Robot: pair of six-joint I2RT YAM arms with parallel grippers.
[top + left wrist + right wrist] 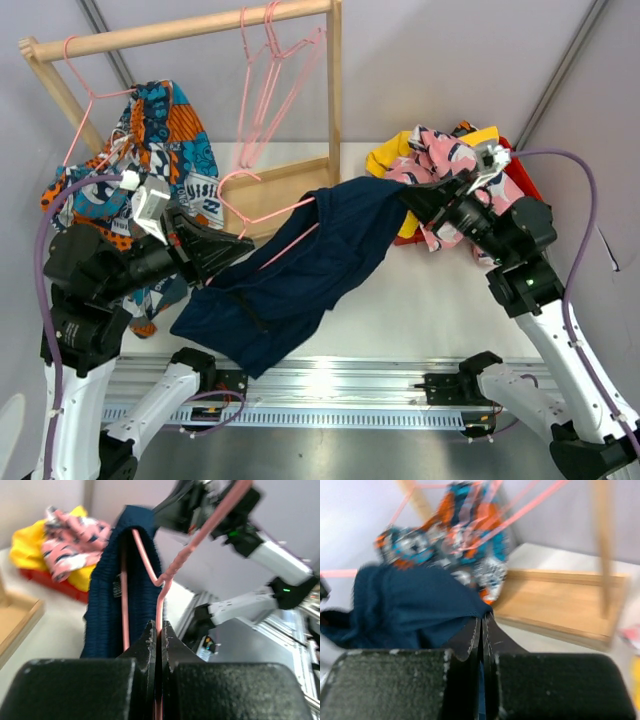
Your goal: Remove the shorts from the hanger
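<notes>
Left hand (159, 630) has its fingers together, clamped on the thin pink wire hanger (123, 615) just below the twisted neck. The plain navy cloth shorts (300, 270) are partly on that hanger: in the left wrist view the waistband is draped over one hanger arm. The rest hangs and spreads high over the white table (430, 300) between the two arms. Right hand (482, 622) is pinched together on an upper edge of the navy shorts, holding that corner up and to the right, so the cloth runs in a slack span from hand to hand. The blue-orange-white patterned shorts (165, 130) hang on another pink hanger at the left end of the light wooden clothes rack (180, 32). A few empty pink hangers (265, 70) hang nearer the right post of the rack. A heap of yellow and pink patterned shorts (440, 160) lies on the table at far right, on top of something red (50, 582), just behind the right hand.
</notes>
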